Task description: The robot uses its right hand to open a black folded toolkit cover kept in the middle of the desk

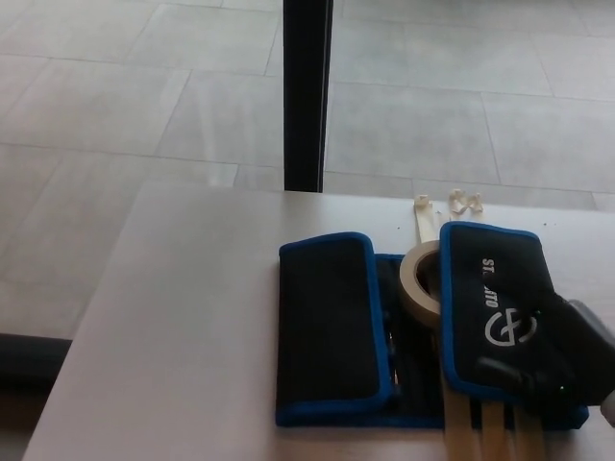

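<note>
Watching my right hand [553,370] at 4 o'clock, fingers spread over the toolkit cover [423,327] right flap mid-desk; I reckon flipping could fling that tape roll [421,279] off.

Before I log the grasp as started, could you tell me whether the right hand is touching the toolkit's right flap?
Touching. In the head view the right hand lies on the right flap of the toolkit cover, its fingers on the fabric near the lower edge.
</note>
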### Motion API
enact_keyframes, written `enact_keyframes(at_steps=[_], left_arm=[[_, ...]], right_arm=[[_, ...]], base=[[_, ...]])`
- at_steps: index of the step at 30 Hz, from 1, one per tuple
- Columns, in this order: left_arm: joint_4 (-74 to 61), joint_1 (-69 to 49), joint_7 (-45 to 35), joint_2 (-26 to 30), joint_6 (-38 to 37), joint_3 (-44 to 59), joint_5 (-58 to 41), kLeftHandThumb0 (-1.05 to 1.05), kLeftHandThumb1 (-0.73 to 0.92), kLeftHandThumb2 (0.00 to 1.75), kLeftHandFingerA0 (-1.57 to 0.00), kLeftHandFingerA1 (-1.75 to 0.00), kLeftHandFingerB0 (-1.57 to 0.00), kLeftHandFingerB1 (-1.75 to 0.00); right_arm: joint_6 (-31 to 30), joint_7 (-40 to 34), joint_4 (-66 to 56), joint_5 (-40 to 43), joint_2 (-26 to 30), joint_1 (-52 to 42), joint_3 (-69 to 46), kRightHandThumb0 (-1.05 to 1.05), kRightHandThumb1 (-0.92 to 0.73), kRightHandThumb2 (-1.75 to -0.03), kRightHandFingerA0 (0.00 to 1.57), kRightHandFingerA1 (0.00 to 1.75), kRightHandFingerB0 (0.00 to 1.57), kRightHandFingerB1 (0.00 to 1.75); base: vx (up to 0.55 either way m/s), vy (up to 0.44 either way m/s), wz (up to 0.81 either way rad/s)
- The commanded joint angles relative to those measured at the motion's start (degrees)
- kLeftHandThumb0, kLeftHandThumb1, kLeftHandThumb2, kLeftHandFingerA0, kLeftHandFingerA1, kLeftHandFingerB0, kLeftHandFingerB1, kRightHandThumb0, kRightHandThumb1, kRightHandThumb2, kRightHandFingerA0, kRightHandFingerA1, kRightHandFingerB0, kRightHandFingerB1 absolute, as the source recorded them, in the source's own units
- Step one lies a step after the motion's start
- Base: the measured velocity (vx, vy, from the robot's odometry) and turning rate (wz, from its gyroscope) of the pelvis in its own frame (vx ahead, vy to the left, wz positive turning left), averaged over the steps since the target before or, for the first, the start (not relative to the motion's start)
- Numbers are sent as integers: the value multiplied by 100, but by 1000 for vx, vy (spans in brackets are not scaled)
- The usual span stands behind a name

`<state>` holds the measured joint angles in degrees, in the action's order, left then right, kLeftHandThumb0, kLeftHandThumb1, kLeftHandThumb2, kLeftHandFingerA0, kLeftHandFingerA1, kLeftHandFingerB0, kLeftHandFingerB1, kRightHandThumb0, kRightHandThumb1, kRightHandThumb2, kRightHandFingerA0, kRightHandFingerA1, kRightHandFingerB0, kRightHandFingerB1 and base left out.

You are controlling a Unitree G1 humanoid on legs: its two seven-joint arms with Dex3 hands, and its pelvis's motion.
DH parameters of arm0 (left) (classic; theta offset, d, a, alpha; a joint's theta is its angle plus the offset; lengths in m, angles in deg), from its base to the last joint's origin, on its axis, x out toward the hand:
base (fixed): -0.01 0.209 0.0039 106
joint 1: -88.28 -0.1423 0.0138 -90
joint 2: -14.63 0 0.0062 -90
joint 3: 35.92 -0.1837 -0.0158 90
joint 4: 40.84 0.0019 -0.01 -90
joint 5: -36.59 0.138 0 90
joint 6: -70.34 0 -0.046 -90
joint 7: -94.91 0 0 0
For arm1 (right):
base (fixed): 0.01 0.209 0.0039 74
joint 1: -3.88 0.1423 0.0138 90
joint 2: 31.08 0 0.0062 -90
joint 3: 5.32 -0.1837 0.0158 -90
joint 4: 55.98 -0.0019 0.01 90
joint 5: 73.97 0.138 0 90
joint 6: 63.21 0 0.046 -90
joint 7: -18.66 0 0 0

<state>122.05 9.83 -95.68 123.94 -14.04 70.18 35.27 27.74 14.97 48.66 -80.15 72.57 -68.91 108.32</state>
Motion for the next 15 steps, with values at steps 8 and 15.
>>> enact_keyframes(at_steps=[8,15], left_arm=[[39,55,-15,195,104,-70,44,-105,20,137,-48,-110,-24,-99],[40,79,-53,200,159,-22,-12,-105,20,140,-29,-103,-17,-98]], right_arm=[[1107,-217,673,-3403,1358,570,1691,-60,-64,-60,22,57,28,38],[609,-651,722,-4328,1484,652,2256,-67,-58,-58,18,51,23,32]], base=[[0,0,0],[0,0,0]])
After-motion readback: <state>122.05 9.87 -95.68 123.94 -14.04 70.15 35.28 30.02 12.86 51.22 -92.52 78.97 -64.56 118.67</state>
